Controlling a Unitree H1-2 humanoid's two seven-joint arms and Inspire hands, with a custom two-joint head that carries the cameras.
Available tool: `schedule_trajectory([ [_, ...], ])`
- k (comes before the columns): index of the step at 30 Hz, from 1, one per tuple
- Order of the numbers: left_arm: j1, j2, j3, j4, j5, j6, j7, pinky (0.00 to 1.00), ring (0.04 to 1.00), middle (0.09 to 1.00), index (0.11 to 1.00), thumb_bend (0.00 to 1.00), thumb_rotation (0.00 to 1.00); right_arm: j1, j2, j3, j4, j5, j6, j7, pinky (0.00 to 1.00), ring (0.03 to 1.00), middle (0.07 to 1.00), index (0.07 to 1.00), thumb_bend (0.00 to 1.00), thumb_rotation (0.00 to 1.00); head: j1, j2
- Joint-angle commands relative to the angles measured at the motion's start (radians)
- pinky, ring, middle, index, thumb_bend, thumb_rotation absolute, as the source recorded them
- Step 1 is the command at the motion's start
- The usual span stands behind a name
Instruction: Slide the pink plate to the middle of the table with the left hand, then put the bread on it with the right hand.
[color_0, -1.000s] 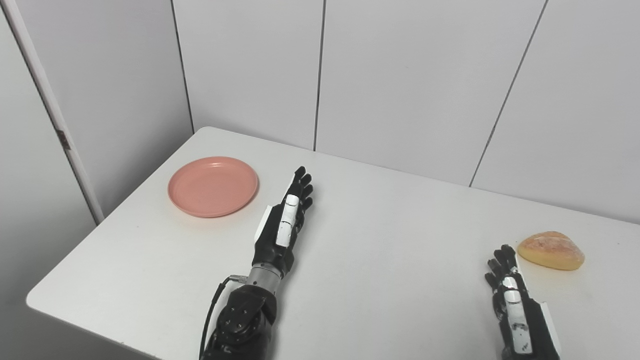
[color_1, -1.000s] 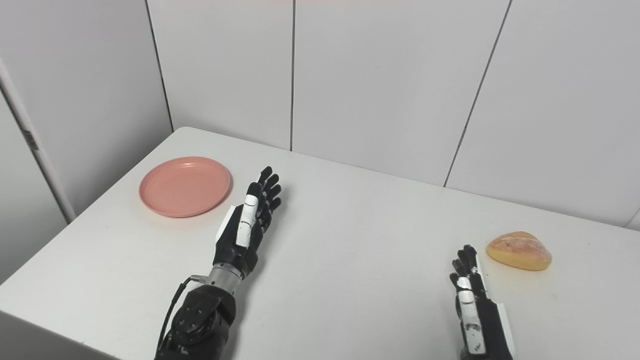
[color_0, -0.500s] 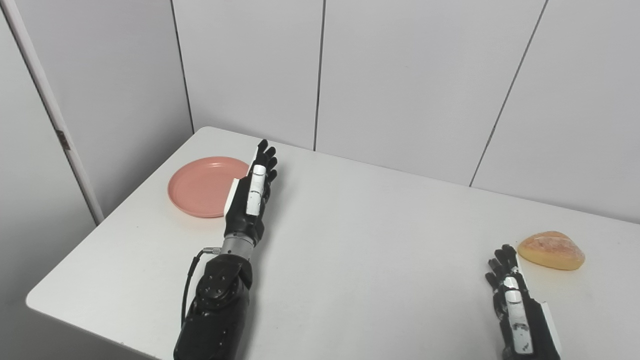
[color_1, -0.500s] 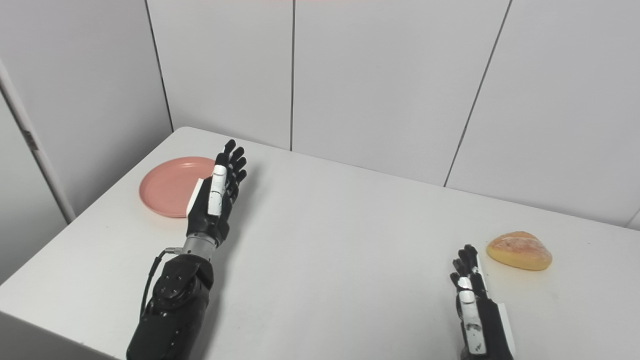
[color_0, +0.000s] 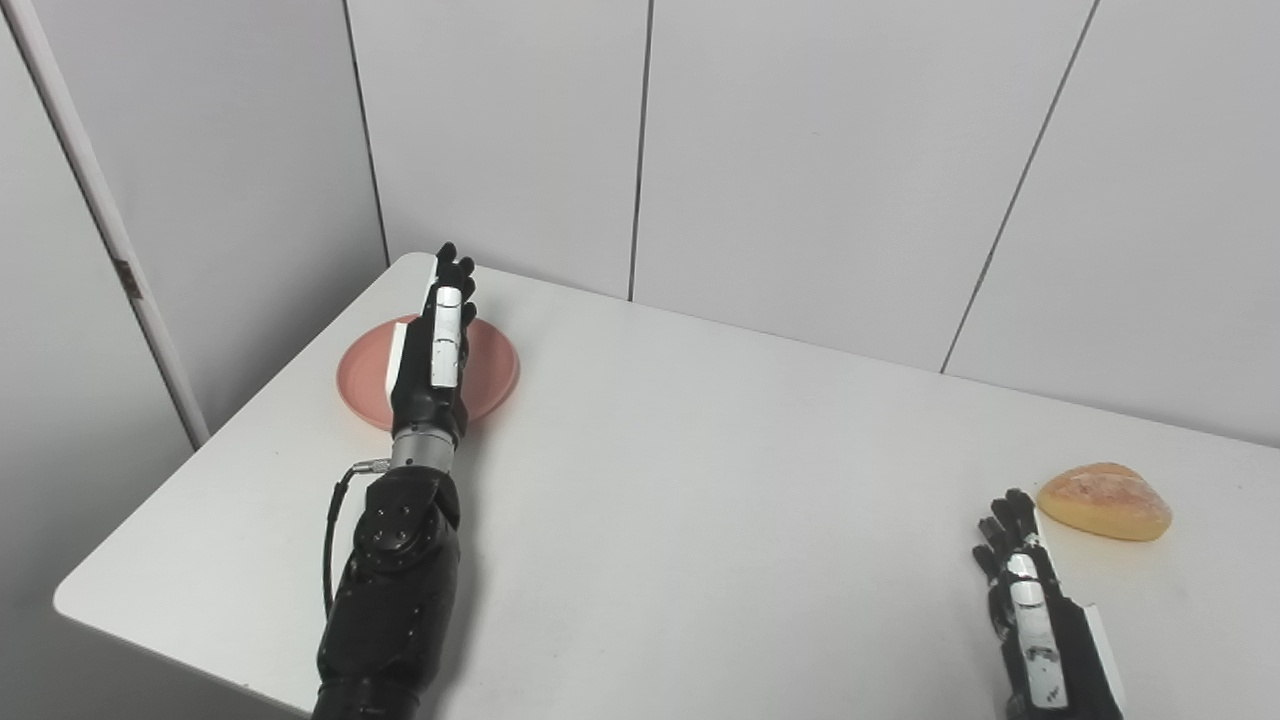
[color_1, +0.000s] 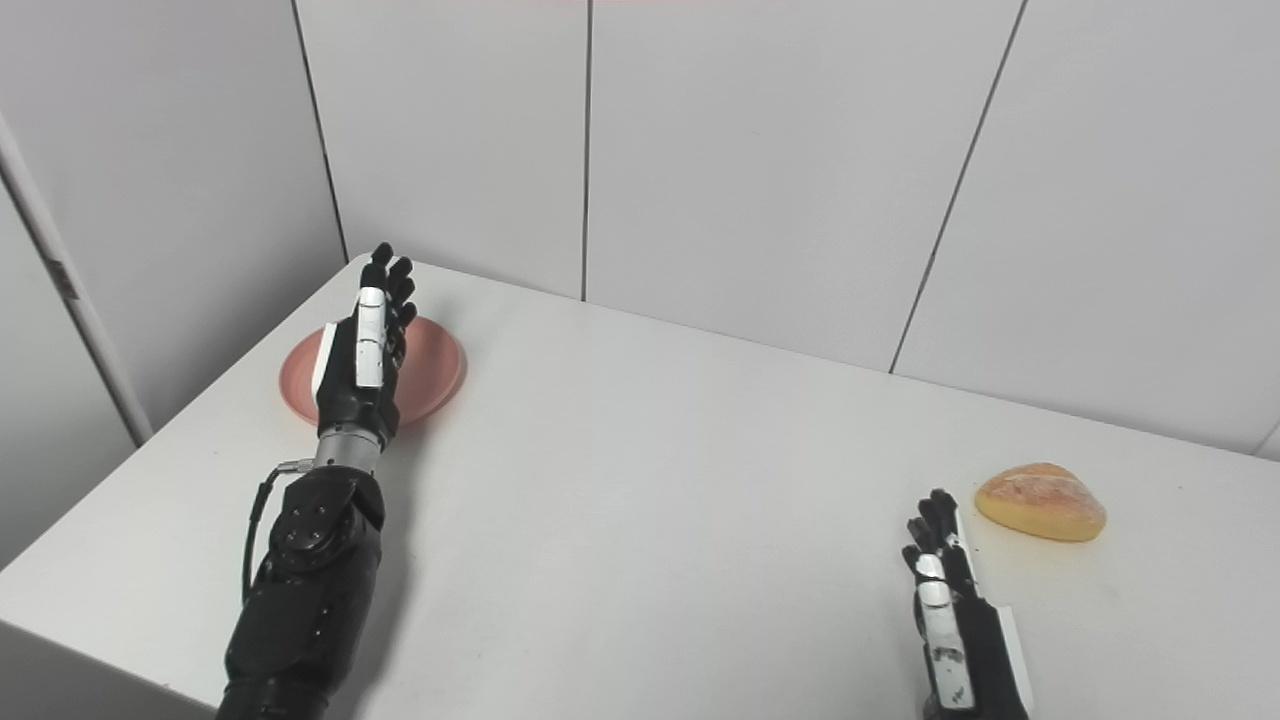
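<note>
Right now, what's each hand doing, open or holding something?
Left hand: open, fingers extended over the pink plate, holding nothing.
Right hand: open, empty, beside the bread.

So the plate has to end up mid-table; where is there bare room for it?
The wide bare stretch of the table between the left robot hand, over the pink plate, and the right robot hand. It is crowded only beside the bread.

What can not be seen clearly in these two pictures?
- Middle of the pink plate: covered by the left hand in both eye views; contact cannot be told.
- Right hand: wrist cut off by the bottom edge.
- Bread: underside hidden.
</note>
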Motion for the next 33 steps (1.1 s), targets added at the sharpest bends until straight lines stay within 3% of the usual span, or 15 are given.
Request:
schedule_trajectory([
  [1,-0.057,0.044,0.011,0.004,0.016,-0.039,0.018,1.0,0.975,0.957,0.95,0.75,1.0,0.021,0.008,-0.001,0.047,0.001,-0.056,0.001,1.0,1.0,1.0,1.0,0.63,0.91,-0.001,0.001],
  [16,-0.124,0.145,0.07,0.203,-0.014,-0.094,0.034,1.0,0.988,0.96,0.963,0.83,1.0,0.019,0.011,-0.001,0.044,0.005,-0.056,0.002,1.0,1.0,1.0,1.0,0.63,0.9,0.002,0.002],
  [33,-0.178,0.236,0.127,0.444,-0.044,-0.208,0.05,1.0,0.953,0.938,0.969,0.8,1.0,0.031,0.002,-0.005,0.033,-0.008,-0.067,-0.004,1.0,1.0,1.0,1.0,0.59,0.89,0.01,0.001],
])
